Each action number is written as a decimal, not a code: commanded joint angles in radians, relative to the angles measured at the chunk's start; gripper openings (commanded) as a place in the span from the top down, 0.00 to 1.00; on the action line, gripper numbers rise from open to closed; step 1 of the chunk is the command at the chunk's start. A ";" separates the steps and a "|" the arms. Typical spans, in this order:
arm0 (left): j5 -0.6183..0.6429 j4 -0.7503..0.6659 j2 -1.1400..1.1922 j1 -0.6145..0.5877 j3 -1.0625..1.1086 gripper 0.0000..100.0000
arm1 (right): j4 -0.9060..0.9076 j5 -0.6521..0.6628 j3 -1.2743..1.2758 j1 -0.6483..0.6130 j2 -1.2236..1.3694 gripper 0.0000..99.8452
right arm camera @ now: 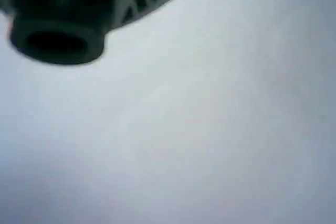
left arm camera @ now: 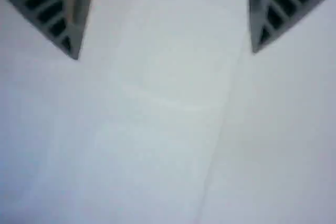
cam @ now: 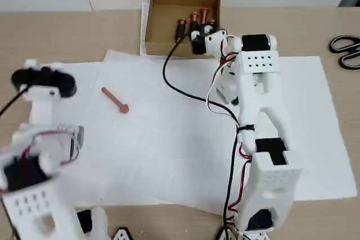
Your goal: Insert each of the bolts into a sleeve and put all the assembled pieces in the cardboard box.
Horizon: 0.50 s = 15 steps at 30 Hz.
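The left gripper (left arm camera: pixel 164 48) gapes wide and empty over the paper (cam: pixel 169 155). One bolt (cam: pixel 115 100) lies near the paper's far left corner. The right gripper (cam: pixel 198 42) hangs over the paper, nearer than the cardboard box and to its right; I cannot tell its grip.

The cardboard box (cam: pixel 160 18) is open on top, brown, and sits at the far side of the table. There look to be 4 assembled pieces (cam: pixel 194 22) bunched at its right side, copper bolts with dark sleeves on them, leaning side by side. 1 bare copper bolt (cam: pixel 115 100) lies flat on the white paper, well apart from the box and angled diagonally. Up close there's a black tube with a round bore, probably a sleeve (right arm camera: pixel 56 43), can't tell where it sits.
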 commanded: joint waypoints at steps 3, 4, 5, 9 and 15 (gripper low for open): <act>0.081 -0.031 0.419 0.064 -0.262 0.80 | 0.038 -0.057 -0.057 0.036 -0.012 1.00; 0.098 -0.018 0.493 0.087 -0.312 0.80 | 0.041 -0.064 -0.057 0.042 -0.012 1.00; 0.114 -0.003 0.560 0.112 -0.363 0.80 | 0.041 -0.074 -0.057 0.047 -0.012 1.00; 0.198 0.021 0.802 0.203 -0.538 0.80 | 0.041 -0.097 -0.057 0.054 -0.012 1.00; 0.318 0.014 1.094 0.279 -0.700 0.80 | 0.041 -0.112 -0.055 0.050 -0.012 1.00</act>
